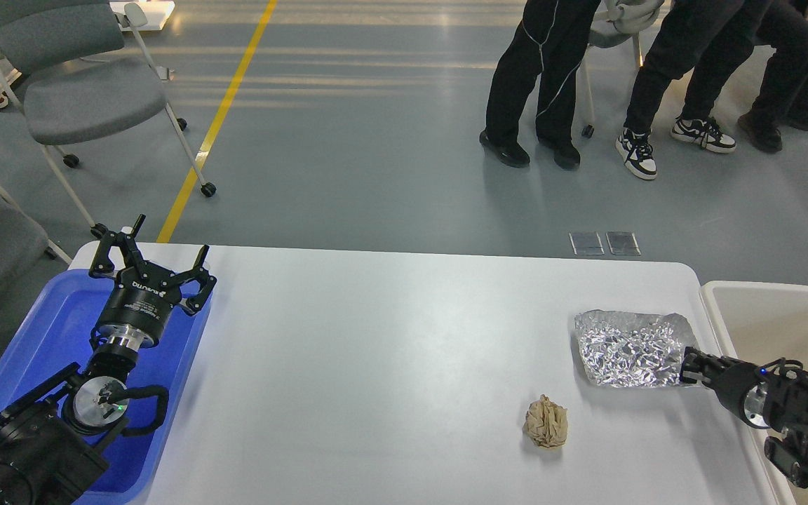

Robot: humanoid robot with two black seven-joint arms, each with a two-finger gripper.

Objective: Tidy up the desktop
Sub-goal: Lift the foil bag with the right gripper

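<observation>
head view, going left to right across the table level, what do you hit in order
blue tray → left gripper, open above the tray's right rim → bare stretch of the white desktop → crumpled brown paper ball → crinkled foil sheet → right gripper at the foil's right edge → beige bin

Right end effector (688, 367) at foil sheet (630, 348) edge; crumpled paper ball (546, 421) on desktop (390, 351)
</observation>
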